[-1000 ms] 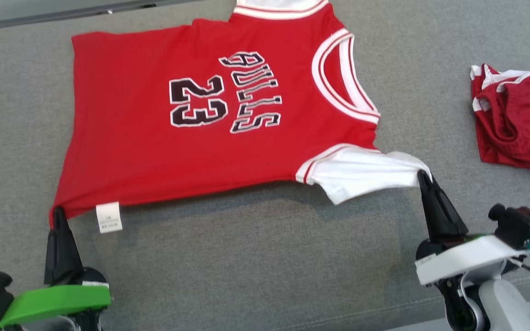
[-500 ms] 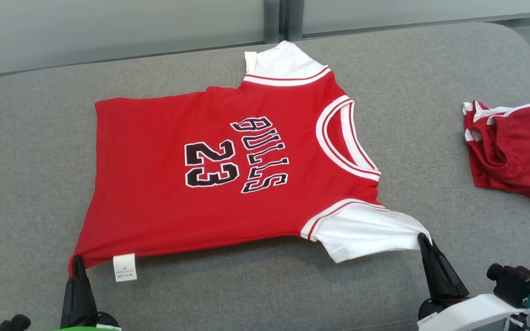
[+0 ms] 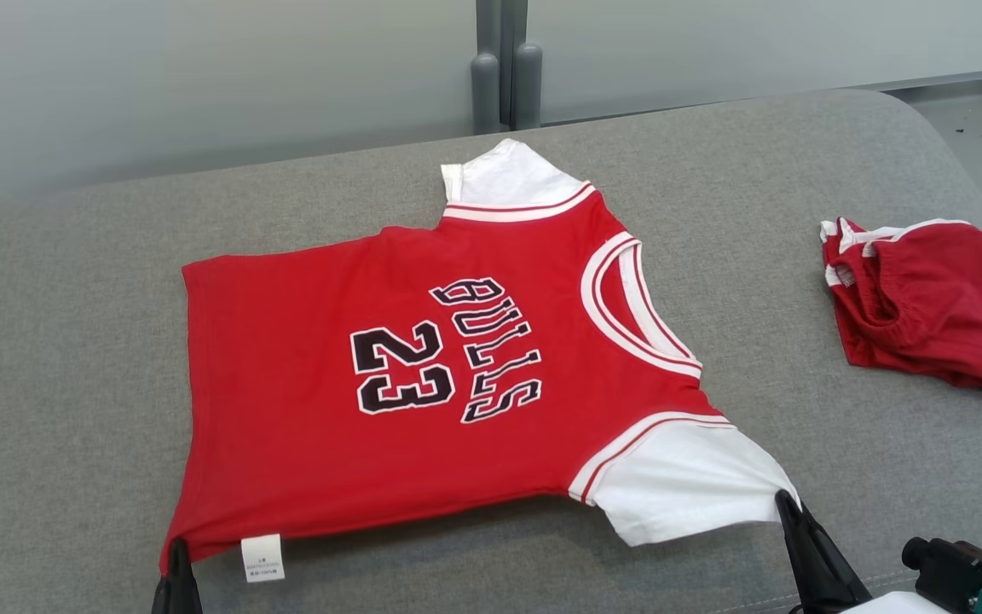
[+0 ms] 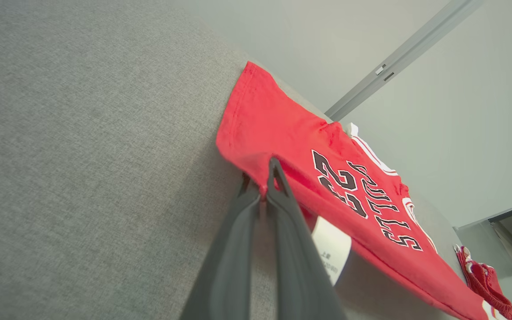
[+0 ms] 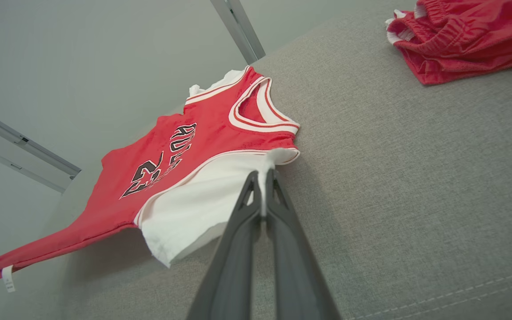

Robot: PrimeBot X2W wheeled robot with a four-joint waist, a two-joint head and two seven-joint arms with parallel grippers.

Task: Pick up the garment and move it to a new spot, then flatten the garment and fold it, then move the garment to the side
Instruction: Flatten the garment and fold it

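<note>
Subject: red Bulls jersey [image 3: 389,384], printed side up, spread on the grey cushion [image 3: 73,341], roughly central in the head view. A second red item, crumpled shorts [image 3: 926,307], lies well apart on my right.

Grip status: my left pincer [image 3: 174,550] is clenched on the near hem corner, just beside the white care label [image 3: 262,558]. My right pincer [image 3: 785,505] is clenched on the outer tip of the near white sleeve [image 3: 678,486]. Both wrist views show fabric nipped between closed fingertips.

Position: the far half rests on the cushion. The near edge is raised off it and drawn taut between my two holds, with shadow visible beneath.

Orientation: the hem points to my left and the neck opening [image 3: 627,307] to my right. The long axis, hem to collar, runs across me from side to side. The other sleeve [image 3: 508,175] points away from me. The lettering reads sideways from where I stand.

Assessment: I judge the flattening step to be in hand, with the garment stretched out for laying down and no fold begun.

Next move calls for lowering both holds evenly while keeping the near edge tensioned, so that it settles without a ridge. Release should come only once the edge lies flat. Uneven lowering risks a crease near the sleeve seam.
</note>
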